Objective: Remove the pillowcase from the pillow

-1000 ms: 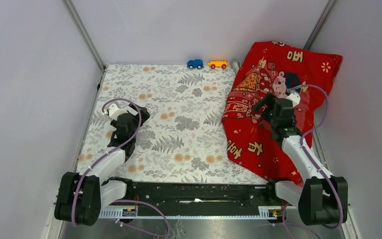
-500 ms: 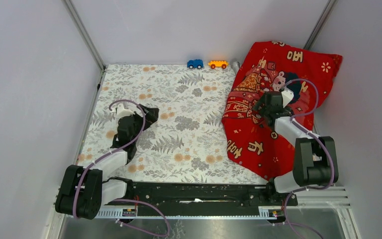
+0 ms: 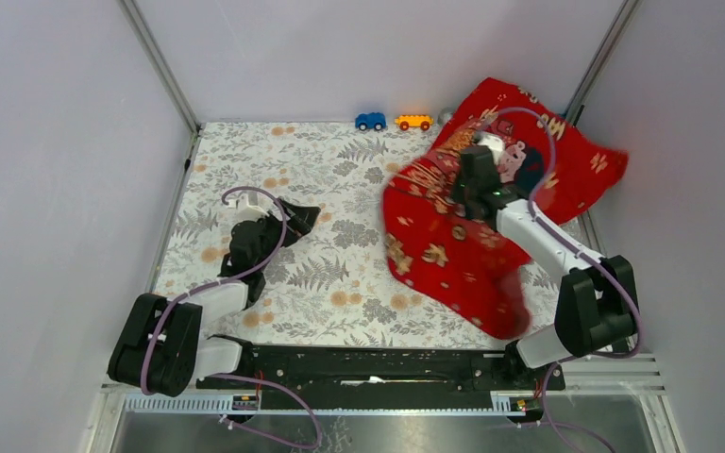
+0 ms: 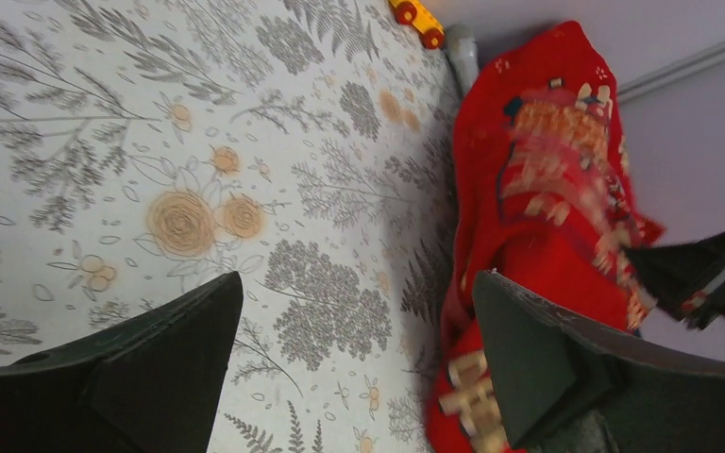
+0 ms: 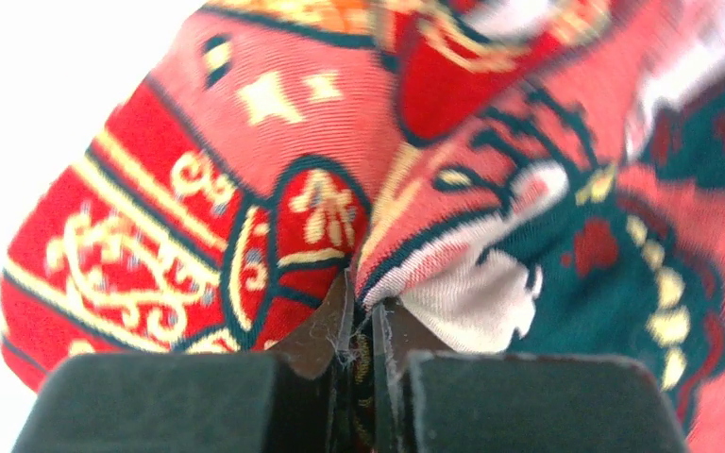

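Observation:
The red pillowcase (image 3: 434, 247) with gold prints fills the right of the table, bunched and raised toward the middle. In the top view my right gripper (image 3: 463, 196) sits on its upper part. The right wrist view shows that gripper (image 5: 363, 316) shut, with a fold of printed pillowcase (image 5: 198, 217) pinched between its pads. The pillow is hidden inside the cover. My left gripper (image 3: 300, 219) hovers low over the floral cloth at the left centre. Its jaws stand wide open and empty (image 4: 359, 283), and the pillowcase edge (image 4: 547, 189) lies just beyond the right finger.
A blue toy car (image 3: 370, 121) and an orange toy car (image 3: 413, 122) stand at the back edge of the floral tablecloth (image 3: 340, 170). A grey post (image 4: 461, 52) stands beside the orange car (image 4: 415, 14). Grey walls close in on both sides.
My right gripper has shut on the pillowcase and moved up and left, dragging the fabric toward the middle. The left gripper has crept to the right, still open.

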